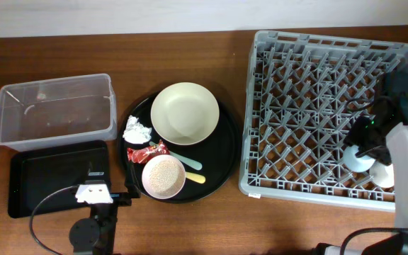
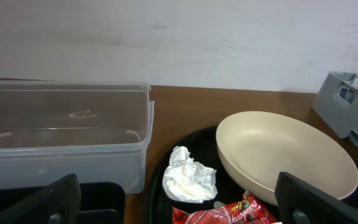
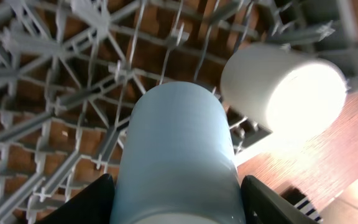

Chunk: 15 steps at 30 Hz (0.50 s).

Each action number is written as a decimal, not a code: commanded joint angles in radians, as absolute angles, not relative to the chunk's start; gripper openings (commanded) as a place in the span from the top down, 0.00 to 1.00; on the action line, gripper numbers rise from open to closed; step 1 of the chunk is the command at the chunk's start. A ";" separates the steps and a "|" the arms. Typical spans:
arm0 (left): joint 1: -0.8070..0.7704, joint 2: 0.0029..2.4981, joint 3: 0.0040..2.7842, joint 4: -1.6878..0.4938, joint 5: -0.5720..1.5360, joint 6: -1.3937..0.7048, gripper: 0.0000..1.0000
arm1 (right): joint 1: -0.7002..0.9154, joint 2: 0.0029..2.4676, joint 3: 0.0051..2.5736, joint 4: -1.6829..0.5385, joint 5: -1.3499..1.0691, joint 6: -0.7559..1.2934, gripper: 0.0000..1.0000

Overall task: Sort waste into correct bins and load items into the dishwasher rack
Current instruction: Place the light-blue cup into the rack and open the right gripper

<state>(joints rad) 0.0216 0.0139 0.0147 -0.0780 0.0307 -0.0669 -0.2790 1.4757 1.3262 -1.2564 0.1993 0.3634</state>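
My right gripper [image 3: 179,202] is shut on the light blue cup [image 3: 179,155], one finger on each side, over the lattice floor of the dishwasher rack [image 1: 317,85] near its front right corner. The white cup [image 3: 284,90] rests just beside it at the rack's edge. My left gripper [image 2: 179,202] is open and well above the table, by the round tray's left rim. In front of it lie the crumpled tissue [image 2: 190,176] and red wrapper [image 2: 229,214]. The cream bowl-plate [image 1: 185,113], the small bowl [image 1: 163,176] of white grains, the mint green spoon [image 1: 185,161] and the yellow spoon [image 1: 195,177] sit on that tray.
The clear tub [image 1: 55,110] stands at the far left with the shallow black tray [image 1: 48,177] right in front of it. The round black tray [image 1: 222,152] lies between them and the rack. The left arm [image 1: 94,193] reaches over the shallow tray's front right corner.
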 commanded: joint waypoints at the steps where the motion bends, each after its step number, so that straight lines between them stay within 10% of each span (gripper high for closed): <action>1: 0.018 0.008 0.009 -0.079 0.045 -0.052 0.01 | -0.282 1.464 1.267 -1.217 0.115 0.337 0.39; 15: 0.018 0.008 0.009 -0.079 0.045 -0.052 0.01 | -0.282 1.464 1.249 -1.261 0.112 0.319 0.33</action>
<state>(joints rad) 0.0216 0.0139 0.0147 -0.0780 0.0307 -0.0669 -0.2790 1.4754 1.2545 -1.2602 0.1104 0.3271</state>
